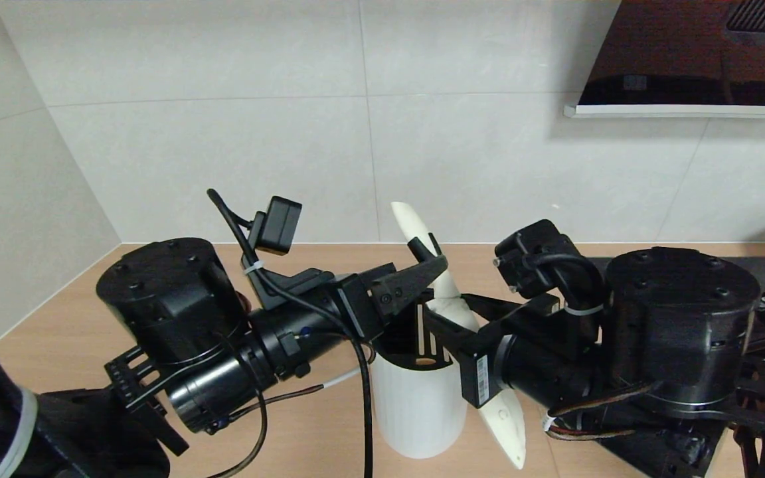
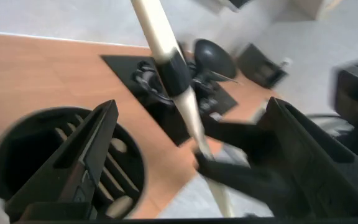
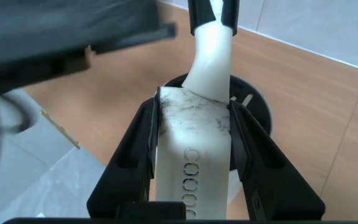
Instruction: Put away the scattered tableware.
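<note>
My right gripper (image 3: pixel 194 107) is clamped on the wide blade of the white spatula (image 3: pixel 197 143), with one finger on each edge. The spatula hangs tilted in the air. Its handle points up and far, and its blade tip points down and near, just right of the white holder (image 1: pixel 416 411). My left gripper (image 2: pixel 192 104) has its fingers apart and the handle passes between them; I cannot tell if they touch it. The holder stands upright on the wooden counter (image 1: pixel 44 332), below both grippers, with some pale pieces inside. A black cooktop (image 2: pixel 120 63) lies to the right.
</note>
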`<state>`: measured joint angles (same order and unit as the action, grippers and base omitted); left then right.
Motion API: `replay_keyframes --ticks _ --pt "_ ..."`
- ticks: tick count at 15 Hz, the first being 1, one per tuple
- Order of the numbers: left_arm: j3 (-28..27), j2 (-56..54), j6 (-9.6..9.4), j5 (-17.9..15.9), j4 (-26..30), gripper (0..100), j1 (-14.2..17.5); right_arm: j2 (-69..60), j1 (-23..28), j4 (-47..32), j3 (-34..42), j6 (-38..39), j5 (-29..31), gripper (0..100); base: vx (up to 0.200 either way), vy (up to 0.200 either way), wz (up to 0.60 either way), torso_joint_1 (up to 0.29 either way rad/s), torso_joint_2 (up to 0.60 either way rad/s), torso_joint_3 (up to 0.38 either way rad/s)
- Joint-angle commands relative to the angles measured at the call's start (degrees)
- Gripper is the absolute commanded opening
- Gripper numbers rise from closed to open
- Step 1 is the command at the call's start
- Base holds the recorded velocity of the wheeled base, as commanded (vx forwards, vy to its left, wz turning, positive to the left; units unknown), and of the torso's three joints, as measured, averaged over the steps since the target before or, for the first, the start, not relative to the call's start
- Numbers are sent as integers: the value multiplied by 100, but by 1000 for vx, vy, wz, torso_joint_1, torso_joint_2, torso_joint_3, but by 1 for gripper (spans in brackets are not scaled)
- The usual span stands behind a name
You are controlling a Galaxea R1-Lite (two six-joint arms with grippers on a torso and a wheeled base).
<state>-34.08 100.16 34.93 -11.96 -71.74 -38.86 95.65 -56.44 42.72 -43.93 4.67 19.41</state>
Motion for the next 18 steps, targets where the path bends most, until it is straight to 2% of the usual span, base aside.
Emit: replay_keyframes --ticks 1,12,13,18 --pt "-125 329 -100 264 -244 100 -60 77 -33 0 8 -1 10 0 0 0 0 0 0 0" --pt "-195 417 -109 273 -261 100 -60 68 -236 0 131 -36 10 0 0 0 0 0 0 0" --pt "-186 417 -109 273 -261 0 -69 68 -236 0 131 -36 2 0 0 0 0 0 0 0" --pt "-160 390 -118 255 -261 0 -113 68 -244 0 113 -36 19 0 0 0 0 0 0 0"
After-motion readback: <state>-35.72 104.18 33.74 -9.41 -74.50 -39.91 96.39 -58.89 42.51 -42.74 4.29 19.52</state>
